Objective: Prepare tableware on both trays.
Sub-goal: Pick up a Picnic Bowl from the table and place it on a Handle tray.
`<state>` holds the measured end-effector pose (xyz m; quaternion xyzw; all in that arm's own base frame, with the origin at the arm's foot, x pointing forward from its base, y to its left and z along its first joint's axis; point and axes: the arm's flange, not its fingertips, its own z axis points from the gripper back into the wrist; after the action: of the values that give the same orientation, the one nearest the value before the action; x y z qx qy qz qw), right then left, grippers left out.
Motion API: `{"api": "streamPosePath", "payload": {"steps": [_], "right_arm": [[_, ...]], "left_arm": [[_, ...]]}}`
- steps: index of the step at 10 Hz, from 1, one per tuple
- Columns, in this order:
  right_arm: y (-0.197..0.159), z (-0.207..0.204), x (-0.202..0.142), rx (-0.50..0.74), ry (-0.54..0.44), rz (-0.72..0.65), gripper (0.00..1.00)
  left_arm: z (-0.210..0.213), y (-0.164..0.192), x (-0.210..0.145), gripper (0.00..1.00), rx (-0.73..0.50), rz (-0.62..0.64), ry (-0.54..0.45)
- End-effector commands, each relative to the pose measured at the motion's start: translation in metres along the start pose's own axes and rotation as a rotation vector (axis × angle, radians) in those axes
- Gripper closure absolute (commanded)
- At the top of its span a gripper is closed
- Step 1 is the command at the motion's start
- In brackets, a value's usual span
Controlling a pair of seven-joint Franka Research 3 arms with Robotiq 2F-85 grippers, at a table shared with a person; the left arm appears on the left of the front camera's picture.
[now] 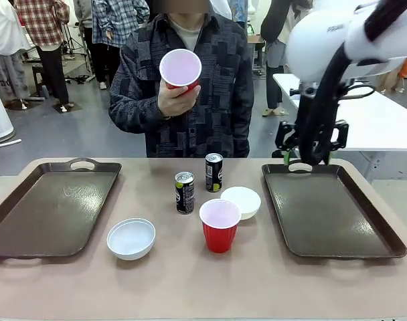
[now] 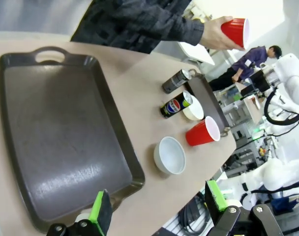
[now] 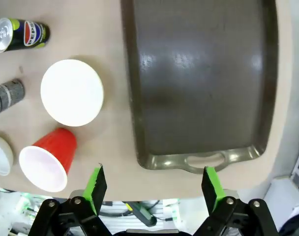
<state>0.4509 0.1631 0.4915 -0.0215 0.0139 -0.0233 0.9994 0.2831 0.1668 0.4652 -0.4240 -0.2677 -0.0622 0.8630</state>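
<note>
Two dark brown trays, both bare: left tray (image 1: 53,207) on my left, right tray (image 1: 331,210) on my right. On the surface between them:
- near can (image 1: 185,192) and far can (image 1: 214,172), black, upright
- left bowl (image 1: 131,238) and right bowl (image 1: 241,202), white
- standing cup (image 1: 220,226), red, upright

Held cup (image 1: 181,69), red, is tilted in the person's hand (image 1: 171,100).

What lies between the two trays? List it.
Front view: between the left tray and right tray stand a near can, a far can, a left bowl, a right bowl and a red cup.
</note>
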Motion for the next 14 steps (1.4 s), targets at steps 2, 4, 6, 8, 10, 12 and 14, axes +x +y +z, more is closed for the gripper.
{"api": "streamPosePath", "payload": {"steps": [2,4,6,8,10,12,14], "right_arm": [[0.0,0.0,0.0,0.0,0.0,0.0,0.0],[0.0,0.0,0.0,0.0,0.0,0.0,0.0],[0.001,-0.001,0.002,0.023,0.001,0.017,0.0],[0.032,-0.037,0.01,0.062,-0.05,0.008,0.0],[0.058,-0.064,0.019,0.084,-0.053,0.035,0.0],[0.067,-0.089,0.022,0.119,-0.026,0.089,0.0],[0.076,-0.11,0.019,0.111,0.013,0.112,0.0]], "left_arm": [[0.001,0.0,0.0,0.0,-0.014,-0.007,-0.013],[0.001,0.0,0.0,0.0,-0.014,-0.007,-0.013],[0.001,0.0,0.0,0.0,-0.014,-0.007,-0.013],[0.001,0.0,0.0,0.0,-0.014,-0.007,-0.013],[0.001,0.0,0.0,0.0,-0.014,-0.007,-0.013],[0.001,0.0,0.0,0.0,-0.014,-0.007,-0.013],[0.001,0.0,0.0,0.0,-0.014,-0.007,-0.013]]}}
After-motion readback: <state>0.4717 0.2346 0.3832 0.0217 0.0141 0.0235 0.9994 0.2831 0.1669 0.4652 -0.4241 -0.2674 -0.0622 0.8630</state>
